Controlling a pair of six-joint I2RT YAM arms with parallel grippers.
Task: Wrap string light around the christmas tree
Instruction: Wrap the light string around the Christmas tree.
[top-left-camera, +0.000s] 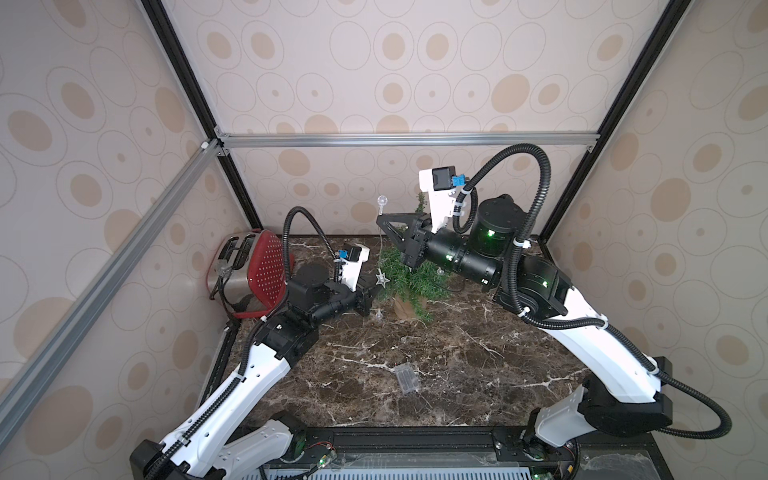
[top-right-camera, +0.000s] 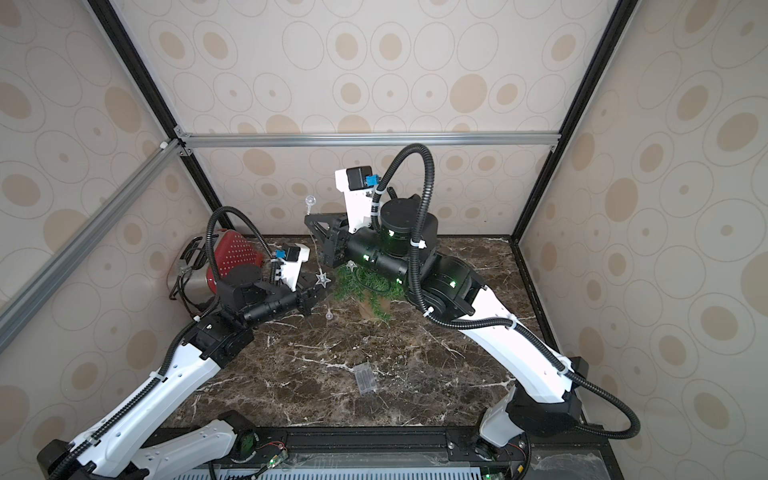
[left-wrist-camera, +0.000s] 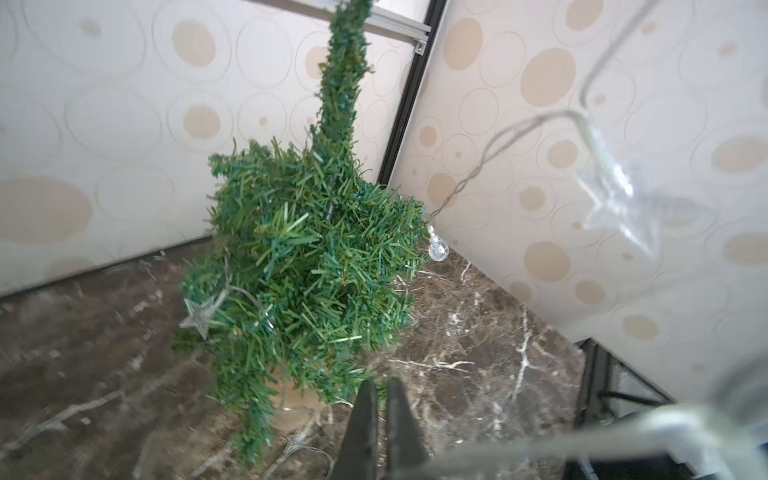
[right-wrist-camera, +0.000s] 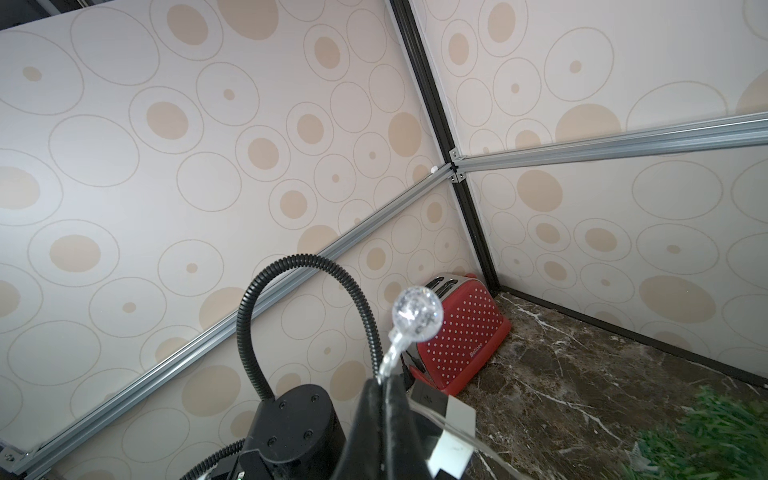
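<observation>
– Right wrist view: what is pinched by the right pincer (right-wrist-camera: 384, 380)?
– The string light (right-wrist-camera: 391, 356) is pinched just under a ball bulb (right-wrist-camera: 417, 313). It is held high, near the level of the top of the christmas tree (top-left-camera: 409, 278), likely so the strand is kept clear of the branches for looping.
– And the left pincer (left-wrist-camera: 381, 384)?
– Pressed together low, just beside the tree, near a star bulb (top-left-camera: 381, 277). Whether the hair-thin wire is caught cannot be told; slack is probably meant to be steadied.
– And the battery box (top-left-camera: 406, 377)?
– Left flat on the table (top-left-camera: 457, 365), well apart from the tree. Some bulbs are already draped in the branches.
</observation>
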